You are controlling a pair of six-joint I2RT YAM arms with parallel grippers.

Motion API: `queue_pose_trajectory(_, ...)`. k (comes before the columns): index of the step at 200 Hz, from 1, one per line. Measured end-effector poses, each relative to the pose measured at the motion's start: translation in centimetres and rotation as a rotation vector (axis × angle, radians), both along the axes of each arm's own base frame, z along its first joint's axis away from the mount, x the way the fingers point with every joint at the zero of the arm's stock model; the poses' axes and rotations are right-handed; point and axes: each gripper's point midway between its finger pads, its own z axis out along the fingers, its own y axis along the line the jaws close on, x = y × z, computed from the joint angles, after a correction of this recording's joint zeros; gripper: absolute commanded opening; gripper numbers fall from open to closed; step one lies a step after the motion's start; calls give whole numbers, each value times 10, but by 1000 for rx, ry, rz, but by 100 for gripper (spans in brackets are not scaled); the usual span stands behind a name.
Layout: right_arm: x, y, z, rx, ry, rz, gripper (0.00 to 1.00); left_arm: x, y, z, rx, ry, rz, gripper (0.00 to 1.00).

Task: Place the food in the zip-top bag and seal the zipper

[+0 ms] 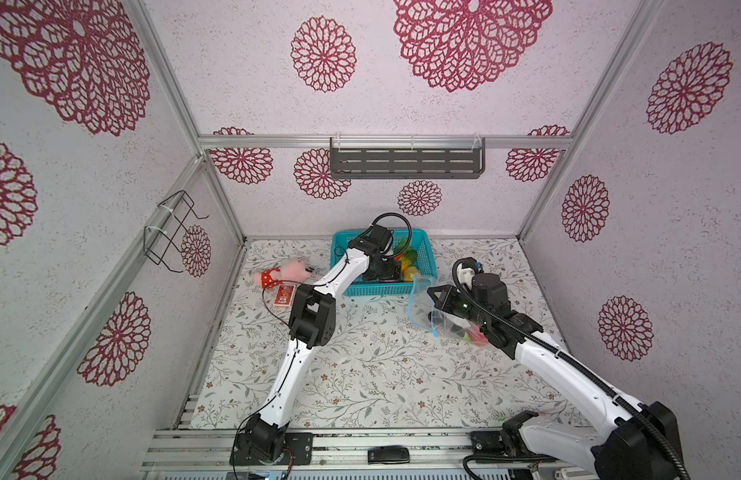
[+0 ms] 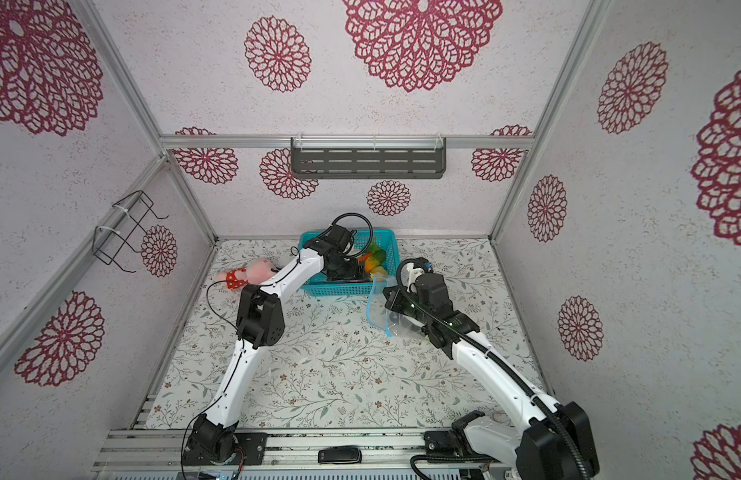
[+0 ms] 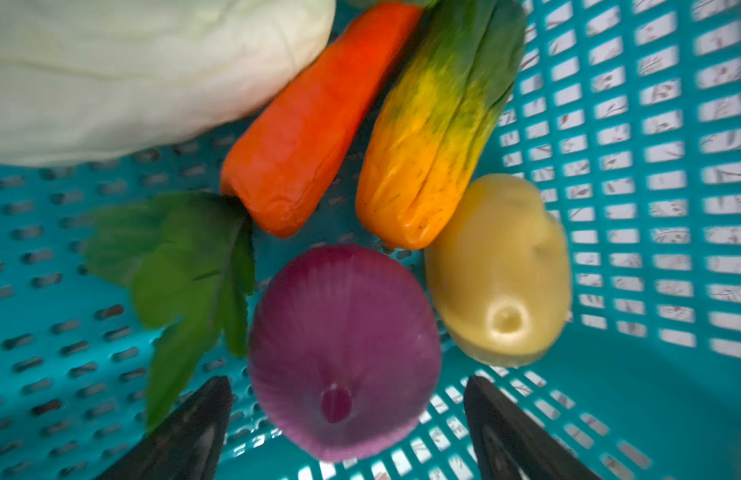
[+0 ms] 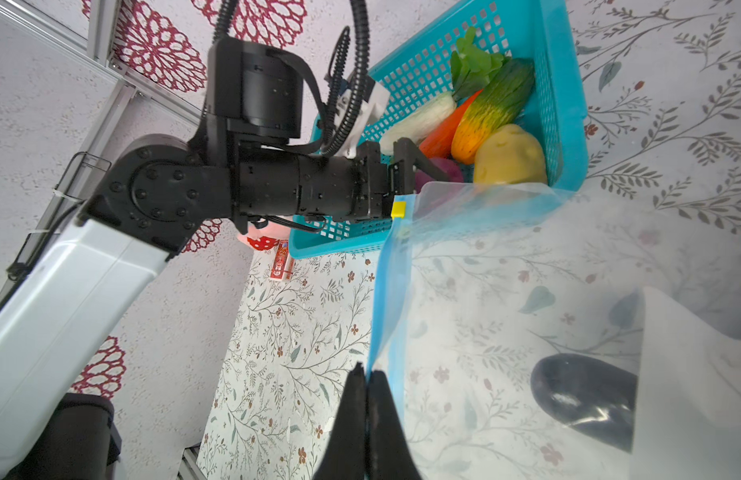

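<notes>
**Top views.** Locate the teal basket at the far edge of the bench. Note left jaws lowered inside it, hidden under the wrist. Locate the zip-top bag just ahead of right jaws, one edge lifted, mouth turned toward the basket. Note something red inside the bag, behind right jaws.

**Left wrist view.** Read left jaws as spread wide, gripping nothing. Find the purple onion between them, apparently clear of both sides. Find, beyond the tips, the yellow potato, carrot, a yellow-green vegetable and a white one, with green leaves off to one side. Expect the onion to be light, hard, smooth and round, so liable to squirt out of an off-centre pinch. Close across its widest part.

**Right wrist view.** Read right jaws as clamped on the zipper, at the end away from the yellow slider. Find the dark eggplant inside the bag, beside the jaws, next to the white label patch. Treat the film as thin, limp and slippery. Hold by the stiffer strip only.
</notes>
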Motion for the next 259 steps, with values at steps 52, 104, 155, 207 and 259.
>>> queue_pose_trajectory(52,1,2,-4,-3,11,5,0,1,0,-7,5,7,5,79)
queue_pose_trajectory(104,1,2,-5,-4,13,6,0,2,1,-7,10,4,11,63)
queue_pose_trajectory(155,1,3,-5,-4,11,8,0,-2,16,-5,40,5,34,55)
queue_pose_trajectory(207,3,5,-7,-5,13,10,0,-10,49,6,81,14,76,52)
queue_pose_trajectory(259,3,5,-6,-12,1,14,0,-9,62,26,69,-6,94,51)
